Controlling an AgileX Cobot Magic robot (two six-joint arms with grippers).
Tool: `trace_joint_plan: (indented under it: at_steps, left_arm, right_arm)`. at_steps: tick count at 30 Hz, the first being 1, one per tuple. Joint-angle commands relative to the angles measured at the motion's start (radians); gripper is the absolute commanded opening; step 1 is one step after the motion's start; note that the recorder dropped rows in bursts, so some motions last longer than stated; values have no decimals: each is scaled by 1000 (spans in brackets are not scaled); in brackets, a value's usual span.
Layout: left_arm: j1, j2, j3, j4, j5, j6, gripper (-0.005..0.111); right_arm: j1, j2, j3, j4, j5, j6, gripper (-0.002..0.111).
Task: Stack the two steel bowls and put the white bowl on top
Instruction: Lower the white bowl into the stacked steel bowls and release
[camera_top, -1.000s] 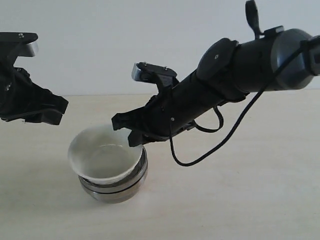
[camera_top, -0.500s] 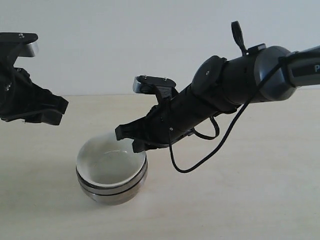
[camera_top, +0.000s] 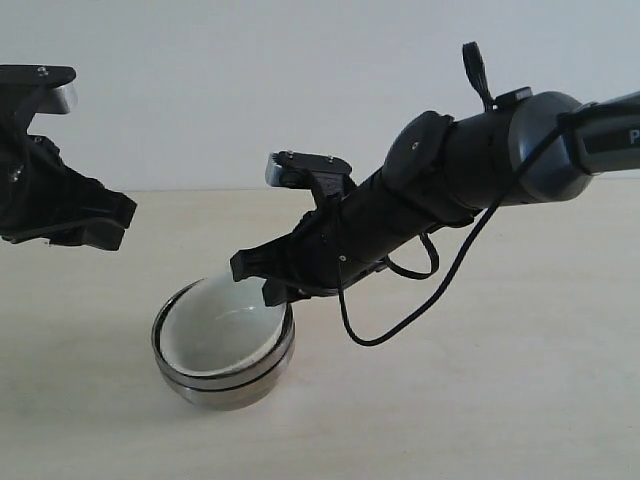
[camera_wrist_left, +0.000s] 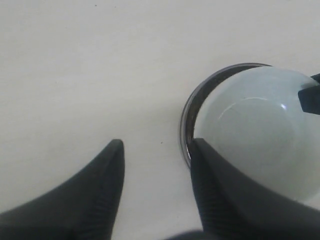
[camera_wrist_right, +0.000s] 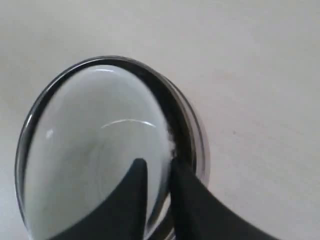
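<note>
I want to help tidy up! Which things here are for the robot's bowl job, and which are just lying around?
For the job: white bowl, sitting in the two steel bowls; right gripper, straddling the white bowl's rim.
Just there: table; left gripper, open, off to the side; dangling black cable.

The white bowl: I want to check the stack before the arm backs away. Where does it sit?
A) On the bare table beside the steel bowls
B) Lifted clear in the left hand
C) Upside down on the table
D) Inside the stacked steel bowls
D: the white bowl rests upright within the rim of the steel bowls, whose shiny edge shows around it.
</note>
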Motion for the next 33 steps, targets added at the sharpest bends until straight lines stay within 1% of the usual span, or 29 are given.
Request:
trace_joint_plan:
  at_steps: [1, 7, 22, 23, 25, 26, 28, 33]
  left_arm:
    - [4, -1, 5, 0, -5, -11, 41]
    - [4, -1, 5, 0, -5, -11, 41]
    - [4, -1, 5, 0, 3, -11, 41]
    - [4, -1, 5, 0, 3, -11, 41]
    - [4, -1, 5, 0, 3, -11, 41]
    - [4, -1, 5, 0, 3, -11, 41]
    - [4, -1, 5, 0, 3, -11, 41]
    - [4, -1, 5, 0, 5, -11, 41]
  right_arm:
    - [1, -1, -5, -1, 11, -10, 28]
    - [1, -1, -5, -10, 13, -13, 28]
    - [1, -70, -5, -116, 72, 22, 27]
    - [1, -70, -5, -116, 81, 26, 25]
    - [1, -70, -5, -116, 91, 26, 17]
    - [1, -70, -5, -116, 96, 26, 9]
    - [1, -70, -2, -116, 92, 26, 0]
    - [3, -59, 28, -115, 53, 26, 0]
